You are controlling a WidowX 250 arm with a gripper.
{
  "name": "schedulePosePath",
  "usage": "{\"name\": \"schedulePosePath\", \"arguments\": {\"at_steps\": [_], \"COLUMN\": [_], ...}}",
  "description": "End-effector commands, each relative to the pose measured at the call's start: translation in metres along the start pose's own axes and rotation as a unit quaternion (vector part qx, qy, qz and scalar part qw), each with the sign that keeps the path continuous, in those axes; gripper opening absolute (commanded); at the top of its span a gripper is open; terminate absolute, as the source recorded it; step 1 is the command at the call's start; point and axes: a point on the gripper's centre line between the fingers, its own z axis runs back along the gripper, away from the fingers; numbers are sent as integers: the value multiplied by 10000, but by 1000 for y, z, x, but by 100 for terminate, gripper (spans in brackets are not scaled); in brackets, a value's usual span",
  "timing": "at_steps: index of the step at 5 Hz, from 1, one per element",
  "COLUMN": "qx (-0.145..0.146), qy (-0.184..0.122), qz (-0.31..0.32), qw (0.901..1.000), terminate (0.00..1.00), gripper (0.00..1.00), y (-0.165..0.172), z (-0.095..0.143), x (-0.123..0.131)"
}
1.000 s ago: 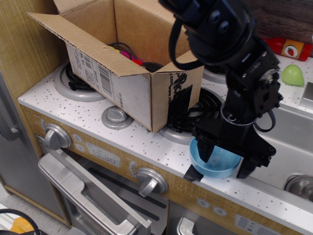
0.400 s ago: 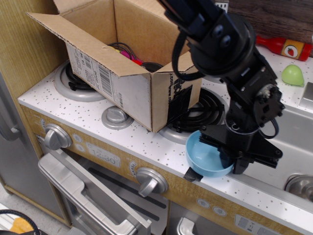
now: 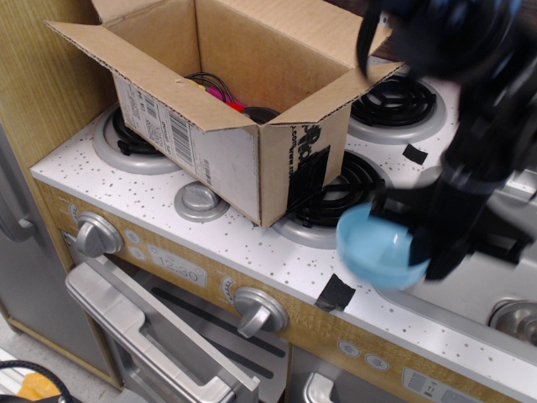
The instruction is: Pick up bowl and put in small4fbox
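Change since 0.4 s ago: the bowl (image 3: 377,249) no longer rests on the counter edge; it is now lifted clear of the speckled countertop (image 3: 126,189), tipped so its open inside faces the camera, and the black arm (image 3: 478,126) has swung toward 3 o'clock, uncovering the rear right burner and the box's near right flap. The image of arm and bowl is motion-blurred.

Gripper (image 3: 424,243): black, at 4 o'clock in the view, clamped on the bowl's right rim; the fingertips themselves are too blurred to separate.

Bowl: one, light blue, in the air just right of the front right burner (image 3: 331,197), above the counter's front strip and beside the sink basin (image 3: 495,285).

Small4fbox (image 3: 226,109): one, brown corrugated, flaps open, at 11 o'clock, standing on the stove top over the left burners. White barcode label (image 3: 168,130) on its front side, black printing near its right corner. Dark and pink items lie inside; what they are cannot be told.

Burners visible: three, one at 9 o'clock mostly hidden by the box.
Black tape patches: two, one at the counter's front edge (image 3: 335,292), one near the rear burner (image 3: 413,154).
Silver knobs (image 3: 258,311): two on the front panel.
Round silver cap (image 3: 200,201): one, in front of the box.
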Motion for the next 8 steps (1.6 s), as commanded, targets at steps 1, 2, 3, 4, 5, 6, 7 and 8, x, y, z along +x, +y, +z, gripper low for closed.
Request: {"name": "schedulePosePath", "arguments": {"at_steps": [1, 2, 3, 4, 5, 6, 7, 8], "qx": [156, 922, 1086, 993, 1017, 738, 470, 470], "qy": [78, 217, 239, 84, -172, -419, -547, -547], "qz": [30, -348, -802, -1264, -1632, -1831, -1966, -1966], "qw": [9998, 9949, 9906, 9870, 9812, 9794, 9778, 9778], "terminate": [0, 0, 0, 0, 0, 0, 0, 0], "gripper": [0, 0, 0, 0, 0, 100, 100, 100], "y": [1, 4, 31, 75, 115, 149, 170, 170], "z": [105, 153, 192, 194, 186, 173, 158, 158], "x": [14, 27, 46, 65, 81, 88, 89, 89]}}
